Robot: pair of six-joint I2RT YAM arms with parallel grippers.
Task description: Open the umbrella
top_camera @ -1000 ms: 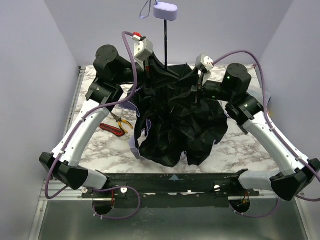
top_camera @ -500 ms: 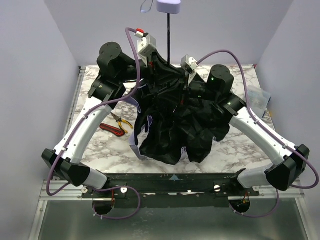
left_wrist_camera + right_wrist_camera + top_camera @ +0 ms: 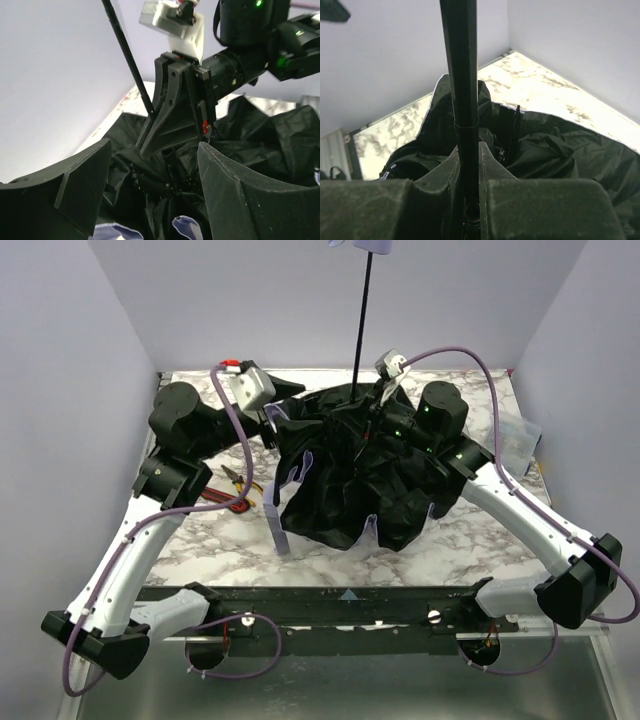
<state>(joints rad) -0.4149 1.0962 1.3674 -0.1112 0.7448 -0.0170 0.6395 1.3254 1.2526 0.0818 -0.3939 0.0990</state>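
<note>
The left arm (image 3: 150,530) rises from its base at 7 o'clock, bends at an elbow near 9 o'clock and turns its wrist inward toward the middle of the desk (image 3: 215,540). Its two left fingers (image 3: 82,187) stand well apart with nothing clamped between them, hovering at the 10 o'clock edge of the heaped fabric. The right arm (image 3: 520,510) climbs from 5 o'clock, folds at 1 o'clock and points its wrist back toward the centre. The two right fingers (image 3: 492,172) are closed tight on the shaft (image 3: 363,320), one on each side, just above where the shaft meets the fabric. In the left wrist view they show as a black wedge gripping the thin rod.

There is one umbrella (image 3: 350,475). Its canopy lies crumpled at the centre of the desk, black side up, with slivers of lavender showing along the 7 and 9 o'clock edges. The single black shaft stands up from the heap, leaning slightly toward 12 o'clock, and the lavender handle (image 3: 375,245) is cut off by the top edge of the overhead view.

One pair of pliers (image 3: 235,492), with yellow grips, lies on the desk at 9 o'clock of the canopy, partly hidden behind the left arm.
</note>
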